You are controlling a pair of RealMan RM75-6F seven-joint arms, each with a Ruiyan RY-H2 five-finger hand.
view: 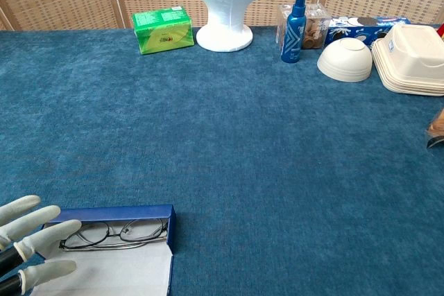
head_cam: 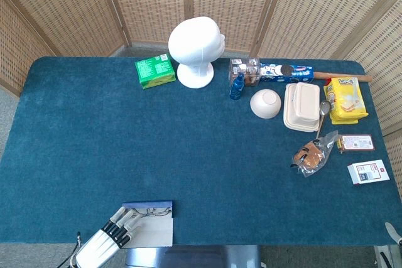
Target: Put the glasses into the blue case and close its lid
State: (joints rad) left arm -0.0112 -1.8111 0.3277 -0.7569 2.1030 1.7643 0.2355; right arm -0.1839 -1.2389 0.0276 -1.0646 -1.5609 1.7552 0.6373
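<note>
The blue case (view: 118, 211) lies open at the table's near left edge, its white-lined lid (view: 111, 275) folded flat toward me. The thin wire-framed glasses (view: 114, 232) lie inside the case, along its far wall. My left hand (view: 28, 240) is at the case's left end with fingers spread and nothing in them; one fingertip overlaps the case's left corner. The head view shows the same case (head_cam: 148, 206) and left hand (head_cam: 107, 241) at the table's front edge. Only a sliver of my right hand (head_cam: 394, 231) shows at the bottom right corner, off the table.
A white mannequin head (head_cam: 195, 49) and a green box (head_cam: 154, 70) stand at the back. A blue spray bottle (head_cam: 237, 86), white bowl (head_cam: 266, 103), foam container (head_cam: 301, 106), snack packs (head_cam: 345, 99) and small boxes (head_cam: 367, 172) crowd the right side.
</note>
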